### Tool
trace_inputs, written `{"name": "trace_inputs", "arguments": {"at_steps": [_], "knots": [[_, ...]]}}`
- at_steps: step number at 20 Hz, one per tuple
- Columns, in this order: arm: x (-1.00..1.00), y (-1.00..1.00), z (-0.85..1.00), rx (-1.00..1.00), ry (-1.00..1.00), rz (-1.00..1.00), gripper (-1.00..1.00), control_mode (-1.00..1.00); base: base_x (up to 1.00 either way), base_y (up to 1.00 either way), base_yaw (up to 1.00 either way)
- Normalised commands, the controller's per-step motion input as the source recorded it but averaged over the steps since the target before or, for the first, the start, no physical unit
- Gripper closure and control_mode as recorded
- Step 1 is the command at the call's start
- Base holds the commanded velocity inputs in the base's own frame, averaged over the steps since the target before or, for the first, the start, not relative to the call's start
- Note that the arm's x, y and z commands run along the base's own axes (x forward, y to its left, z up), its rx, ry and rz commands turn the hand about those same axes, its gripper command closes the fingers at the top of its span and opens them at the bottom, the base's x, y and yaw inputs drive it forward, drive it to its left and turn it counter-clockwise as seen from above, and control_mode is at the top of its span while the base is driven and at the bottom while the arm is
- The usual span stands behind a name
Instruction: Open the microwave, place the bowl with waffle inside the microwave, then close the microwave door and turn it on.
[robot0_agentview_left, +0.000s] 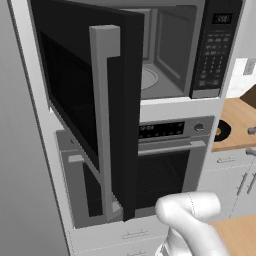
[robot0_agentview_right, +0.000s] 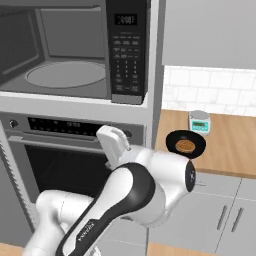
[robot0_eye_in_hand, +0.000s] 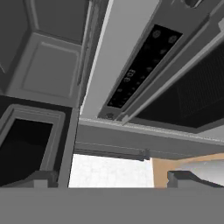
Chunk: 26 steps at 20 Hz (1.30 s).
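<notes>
Two dark fingertips (robot0_eye_in_hand: 41, 178) poke up at the bottom of the hand view, the claw (robot0_eye_in_hand: 111, 180) spread wide with nothing between its jaws. Past them, toward twelve o'clock, runs the oven's dark control strip (robot0_eye_in_hand: 140, 68), rolled on a slant, with the oven window (robot0_eye_in_hand: 190, 98) at three o'clock. At nine o'clock lies the inner face of the microwave door (robot0_eye_in_hand: 30, 135).

From the left base view, the microwave door (robot0_agentview_left: 85, 100) hangs swung fully open, its long grey bar handle (robot0_agentview_left: 103, 115) upright. The microwave (robot0_agentview_right: 75, 50) cavity stands exposed, the round turntable (robot0_agentview_right: 65, 73) bare, the keypad (robot0_agentview_right: 127, 50) at its three o'clock side.

Well apart, on the wooden counter (robot0_agentview_right: 235, 145) at four o'clock of the microwave, sits the bowl (robot0_agentview_right: 185, 143) with the waffle (robot0_agentview_right: 185, 146) in it, a small white-and-teal scale (robot0_agentview_right: 199, 122) just behind.
</notes>
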Motion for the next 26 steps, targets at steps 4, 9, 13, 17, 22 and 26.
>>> {"name": "trace_inputs", "arguments": {"at_steps": [4, 9, 13, 17, 22, 26], "knots": [[0.56, -1.0, -0.37, -0.03, 0.02, -0.01, -1.0, -1.0, 0.0, 0.0, 0.0], [0.6, -1.0, -0.39, -0.03, 0.01, 0.0, -1.0, -1.0, 0.0, 0.0, 0.0], [0.58, -1.0, -0.44, -0.04, 0.0, 0.0, -1.0, -1.0, 0.0, 0.0, 0.0], [0.53, -0.88, -0.45, -0.04, 0.0, 0.0, -1.0, -1.0, 0.0, 0.0, 0.0], [0.1, -0.04, -0.08, 0.0, 0.01, 0.0, -1.0, -1.0, 0.0, 0.0, 0.0], [0.2, 0.19, -0.24, -0.05, 0.0, 0.0, -1.0, -1.0, 0.0, 0.0, 0.0]]}}
